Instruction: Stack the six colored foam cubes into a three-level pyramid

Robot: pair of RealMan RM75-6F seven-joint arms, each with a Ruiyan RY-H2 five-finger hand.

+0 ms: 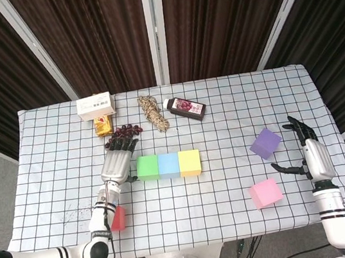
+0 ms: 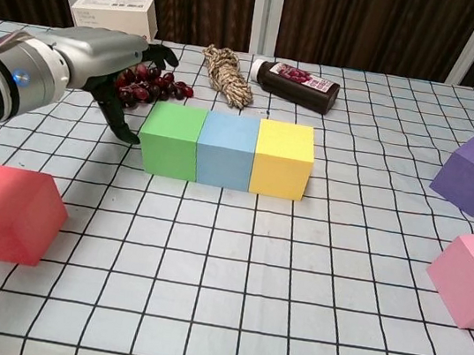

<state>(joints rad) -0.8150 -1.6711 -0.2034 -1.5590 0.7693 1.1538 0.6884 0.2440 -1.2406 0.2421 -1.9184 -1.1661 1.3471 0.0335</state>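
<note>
My left hand (image 1: 116, 163) lies low over the desk (image 1: 234, 103), palm down, its dark fingers (image 2: 122, 125) spread and curled downward with nothing in them. The thumb's tip sits just beside the left face of the green cube (image 2: 172, 138); I cannot tell whether it touches the cube. The green cube stands in a tight row with the blue cube (image 2: 226, 149) and the yellow cube (image 2: 283, 158), running away from that hand toward my right. The red cube (image 2: 3, 211) lies behind the hand, beside my forearm near the desk's front edge. A bunch of grapes (image 2: 151, 84) sits just past the fingertips.

My right hand (image 1: 306, 148) hovers on edge, fingers apart, thumb stuck out, empty. The purple cube (image 1: 265, 143) lies just inward of its fingers, not touching, and the pink cube (image 1: 264, 193) sits nearer me, inward of the wrist.
</note>
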